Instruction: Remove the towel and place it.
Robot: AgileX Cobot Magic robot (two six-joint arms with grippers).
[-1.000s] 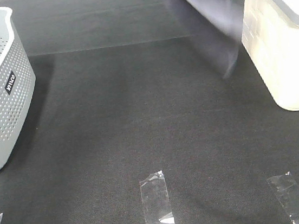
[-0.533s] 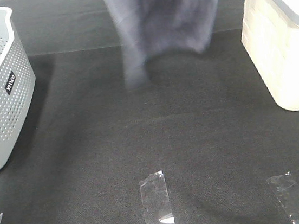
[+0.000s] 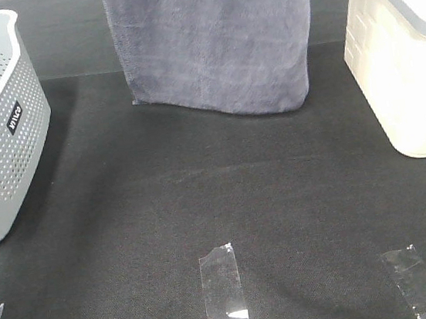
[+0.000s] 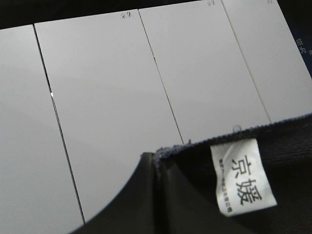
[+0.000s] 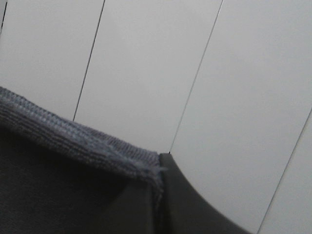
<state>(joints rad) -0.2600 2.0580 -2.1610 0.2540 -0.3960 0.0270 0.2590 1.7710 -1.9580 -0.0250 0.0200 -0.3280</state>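
Large rectangular grey-lavender microfibre towel (image 3: 214, 42) hangs spread like a curtain below two robot grippers, its lower edge at or just above the black fabric tabletop (image 3: 203, 207); contact cannot be told. The left gripper (image 4: 157, 163) has its dark fingers pinched on one top corner of the stitched hem, just beside a white care label (image 4: 242, 181); the right gripper (image 5: 158, 178) nips the opposite corner likewise. Holding the corners well apart apparently keeps the cloth flat for laying down. A perforated grey plastic basket (image 3: 0, 131) stands outward of the left fingers, a cream plastic bin (image 3: 406, 81) outward of the right.
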